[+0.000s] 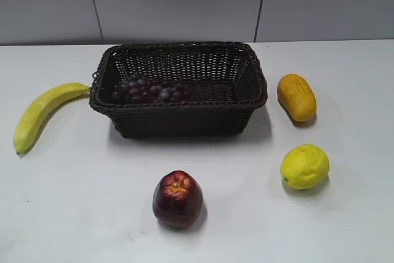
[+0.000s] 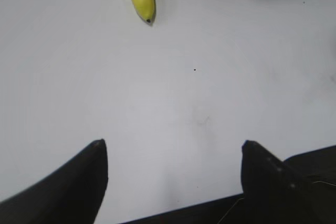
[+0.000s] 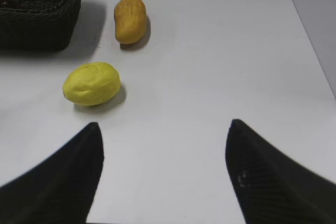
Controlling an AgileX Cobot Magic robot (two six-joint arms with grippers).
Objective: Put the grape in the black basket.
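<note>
Banana (image 1: 42, 111) far left on white table (image 1: 86, 214), dk red apple (image 1: 177, 199) front-center, lemon (image 1: 305, 166) & orange fruit (image 1: 296, 97) at right

Bare bench (image 1: 92, 214) is lying open along the whole near edge, broken only by the dark red apple (image 1: 178, 199) sitting near its middle. The black basket (image 1: 178, 124) is blocking the centre. A banana (image 1: 40, 114) is crowding the basket's left wall, nearly touching it. On the right, an orange fruit (image 1: 297, 97) and a lemon (image 1: 305, 166) are leaving a gap between them.
</note>
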